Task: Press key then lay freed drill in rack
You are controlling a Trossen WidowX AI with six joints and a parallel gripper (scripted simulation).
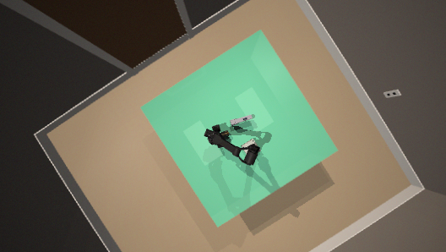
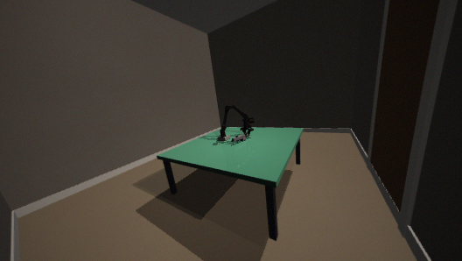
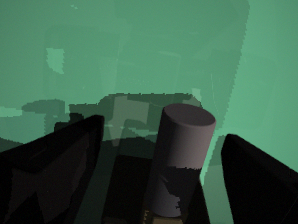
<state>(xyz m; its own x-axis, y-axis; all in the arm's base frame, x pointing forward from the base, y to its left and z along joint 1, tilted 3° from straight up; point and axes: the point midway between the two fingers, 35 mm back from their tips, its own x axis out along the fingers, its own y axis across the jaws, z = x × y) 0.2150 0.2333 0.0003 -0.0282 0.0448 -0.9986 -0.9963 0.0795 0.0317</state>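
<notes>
Gripper (image 1: 225, 131) (image 2: 249, 131) (image 3: 165, 135) fairly wide, gap visible either side of a cylinder (image 3: 184, 140), nothing clamped. Cylinder sits between the fingers in the wrist view, nearer the right-hand one there: pinkish-grey, smooth, flat round end, lower part in shadow, brassy bit at its foot. Can't tell whether it's the drill or the key. Arm (image 1: 230, 146) (image 2: 236, 109) arches over the green table (image 1: 203, 101) (image 2: 262, 159). Pale pinkish bar (image 1: 240, 120) (image 2: 239, 137) on the table near the gripper, dark mark toward one end.
</notes>
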